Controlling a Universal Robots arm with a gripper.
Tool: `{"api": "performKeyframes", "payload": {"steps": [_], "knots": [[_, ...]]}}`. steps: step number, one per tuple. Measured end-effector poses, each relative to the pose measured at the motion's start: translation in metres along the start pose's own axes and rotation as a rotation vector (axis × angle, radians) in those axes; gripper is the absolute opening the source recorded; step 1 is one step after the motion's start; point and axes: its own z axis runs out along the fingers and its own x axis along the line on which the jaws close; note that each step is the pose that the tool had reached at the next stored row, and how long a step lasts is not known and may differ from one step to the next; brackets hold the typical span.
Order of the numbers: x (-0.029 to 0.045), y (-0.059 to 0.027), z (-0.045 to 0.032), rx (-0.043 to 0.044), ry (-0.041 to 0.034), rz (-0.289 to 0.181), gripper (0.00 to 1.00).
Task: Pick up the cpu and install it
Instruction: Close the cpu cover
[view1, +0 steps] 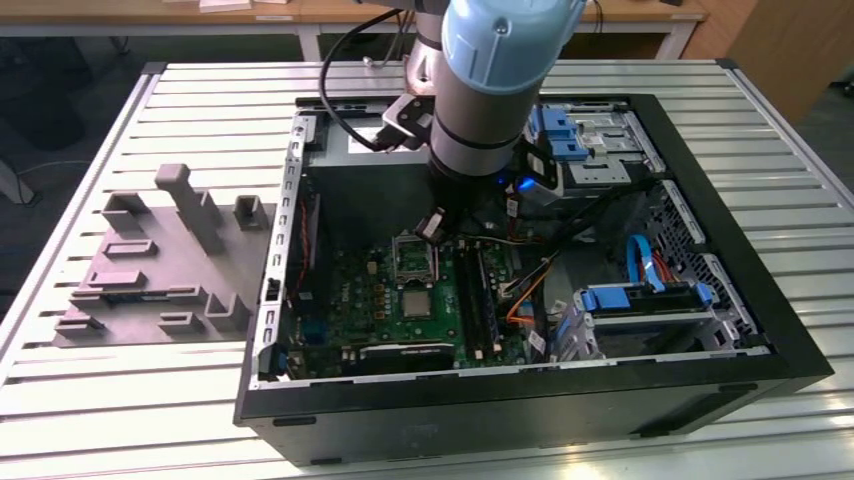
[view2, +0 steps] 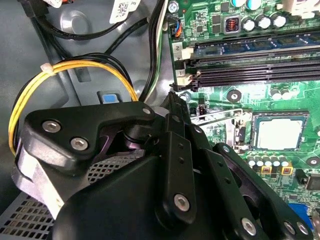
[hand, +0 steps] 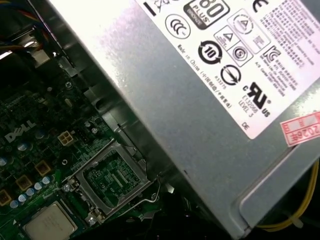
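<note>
One hand (view1: 430, 226) hangs over the motherboard (view1: 387, 300), its grip state unclear; the cpu (view1: 418, 304) lies seated below.

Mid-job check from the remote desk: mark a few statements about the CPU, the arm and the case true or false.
1. The cpu lies on the motherboard, apart from the gripper. True.
2. The computer case is closed. False: it is open, with the motherboard in view.
3. A grey fixture block sits on the table, to the exterior view's left of the case. True.
4. The arm hangs over the grey block. False: it reaches into the case, near the metal-framed socket.
</note>
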Motion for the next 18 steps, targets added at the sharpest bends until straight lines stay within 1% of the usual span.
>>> {"api": "performKeyframes", "payload": {"steps": [6,13,14,15,18], "knots": [[0.0001,-0.0002,0.0013,-0.0002,-0.0004,0.000,0.11],[0.0005,0.0013,0.0062,0.0001,0.0002,0.000,0.11],[0.0009,0.0019,0.0067,0.0016,0.0021,0.000,0.11],[0.0010,0.0023,0.0071,0.0052,0.0063,0.000,0.11],[0.0012,0.0031,0.0076,0.0184,0.0222,0.001,0.11]]}}
